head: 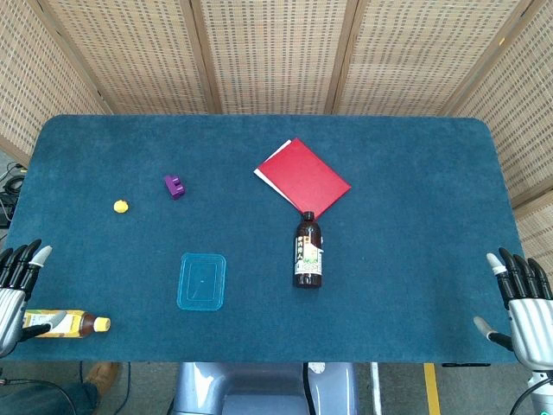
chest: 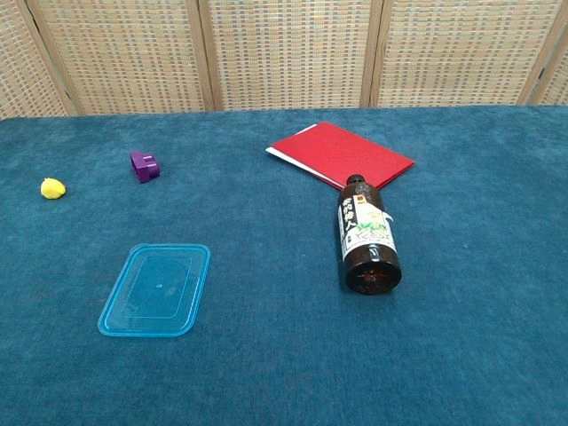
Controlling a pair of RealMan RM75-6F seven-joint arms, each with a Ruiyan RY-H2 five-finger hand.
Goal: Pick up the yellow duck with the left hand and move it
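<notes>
both hands (head: 17, 290) (head: 525, 309) spread, empty; blue container lid (chest: 156, 289) flat, yellow duck (chest: 52, 188) apart

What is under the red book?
White sheets peek from under the red book, which lies on the blue table. Anything further beneath is covered.

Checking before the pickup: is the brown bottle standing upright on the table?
No, the brown bottle lies on its side, its cap toward the red folder.

Bright even light, soft faint shadows, sharp focus, no glare
</notes>
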